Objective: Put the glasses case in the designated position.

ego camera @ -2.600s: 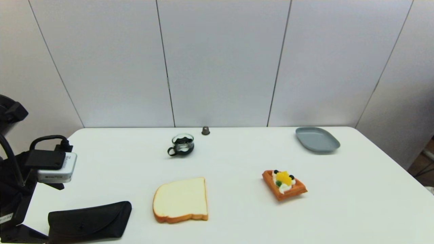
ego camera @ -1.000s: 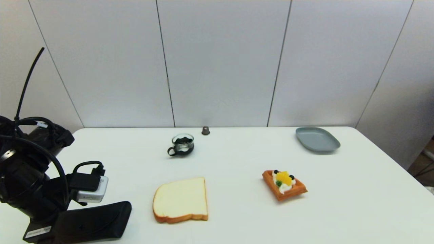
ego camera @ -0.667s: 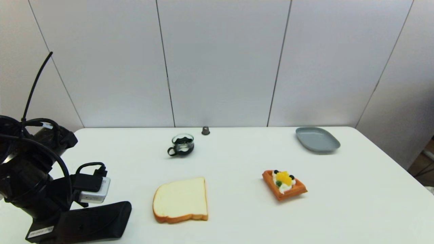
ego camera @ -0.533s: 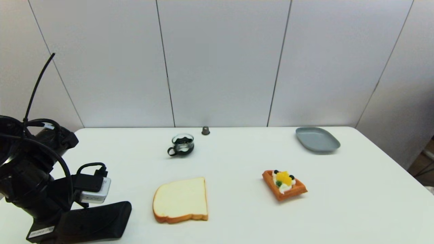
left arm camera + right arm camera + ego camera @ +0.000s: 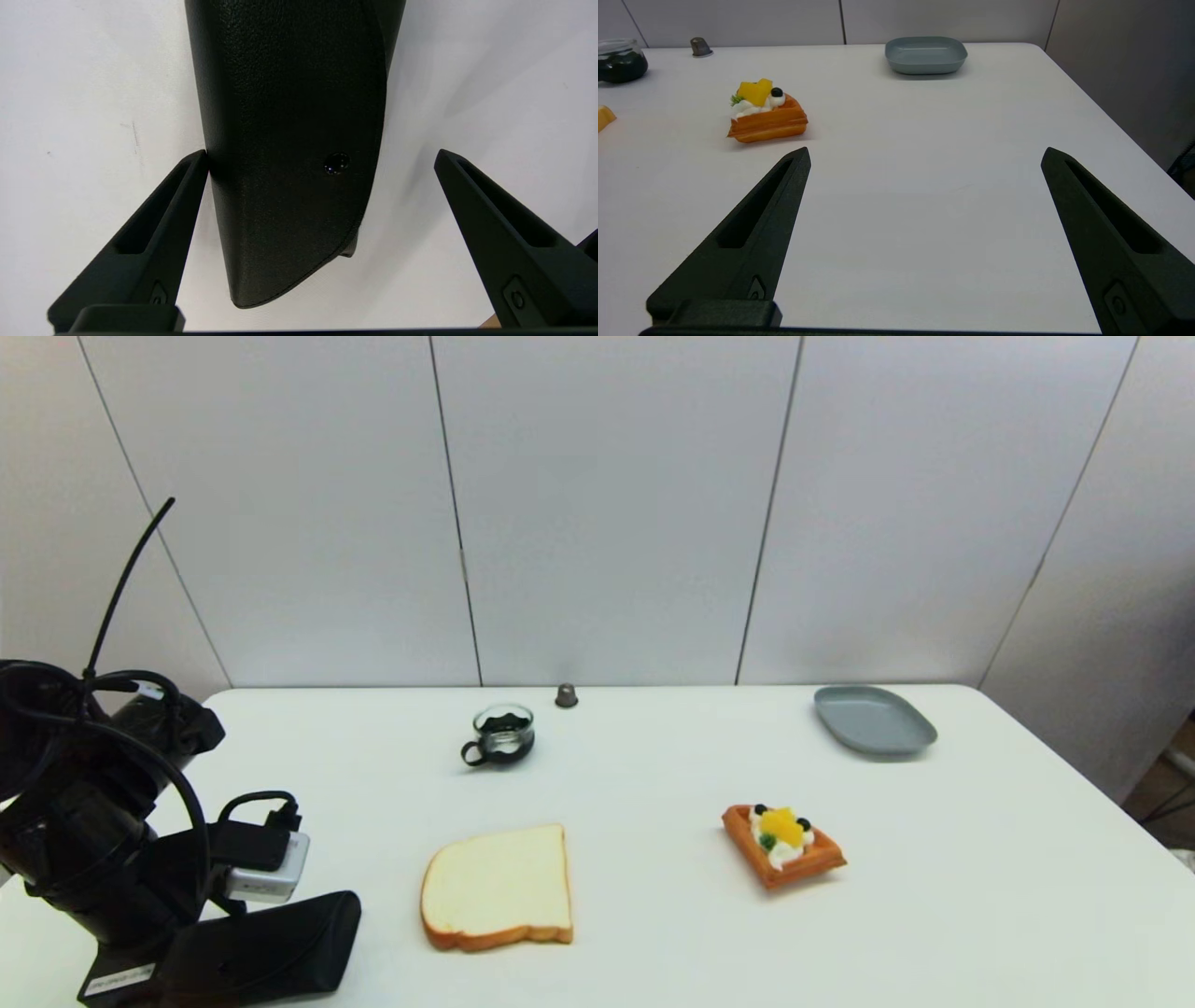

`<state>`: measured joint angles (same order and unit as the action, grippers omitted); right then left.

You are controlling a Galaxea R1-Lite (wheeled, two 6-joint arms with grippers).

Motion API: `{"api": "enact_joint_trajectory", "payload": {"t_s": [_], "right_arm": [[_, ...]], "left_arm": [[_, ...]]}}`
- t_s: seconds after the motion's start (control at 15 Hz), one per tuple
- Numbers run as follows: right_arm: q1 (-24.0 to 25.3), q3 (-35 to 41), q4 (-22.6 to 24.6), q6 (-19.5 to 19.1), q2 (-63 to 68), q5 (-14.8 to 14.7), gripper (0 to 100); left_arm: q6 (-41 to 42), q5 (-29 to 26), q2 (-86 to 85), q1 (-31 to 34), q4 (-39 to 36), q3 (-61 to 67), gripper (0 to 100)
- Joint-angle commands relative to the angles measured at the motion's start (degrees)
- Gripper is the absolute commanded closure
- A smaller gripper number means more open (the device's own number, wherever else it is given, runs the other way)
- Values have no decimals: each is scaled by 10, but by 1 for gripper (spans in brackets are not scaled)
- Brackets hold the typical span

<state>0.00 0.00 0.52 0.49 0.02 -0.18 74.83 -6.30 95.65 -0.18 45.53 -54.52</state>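
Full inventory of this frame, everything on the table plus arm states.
glasses case: 1, black, near left corner of the table, lying flat
bread slice: 1, white with tan crust, near centre, right of the case
waffle: 1, orange with cream and fruit topping, right of the bread
glass cup: 1, clear with dark contents and a black handle, far centre
small capsule: 1, grey-brown, at the far edge behind the cup
plate: 1, grey-blue, far right
table: 1, white
left gripper: open, straddling the case's end; one finger touches its side
right gripper: open, parked over bare table near the right side
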Motion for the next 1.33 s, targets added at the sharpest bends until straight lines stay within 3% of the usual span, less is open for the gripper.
{"api": "enact_joint_trajectory", "payload": {"t_s": [0.07, 0.13, 1.33], "right_arm": [[1, 0, 1, -1, 1, 0, 0], [0, 0, 0, 0, 1, 0, 0], [0, 0, 0, -1, 1, 0, 0]], "left_arm": [[4, 0, 3, 0, 3, 0, 0], [4, 0, 3, 0, 3, 1, 100], [-14, -12, -38, 2, -49, 4, 100]]}}
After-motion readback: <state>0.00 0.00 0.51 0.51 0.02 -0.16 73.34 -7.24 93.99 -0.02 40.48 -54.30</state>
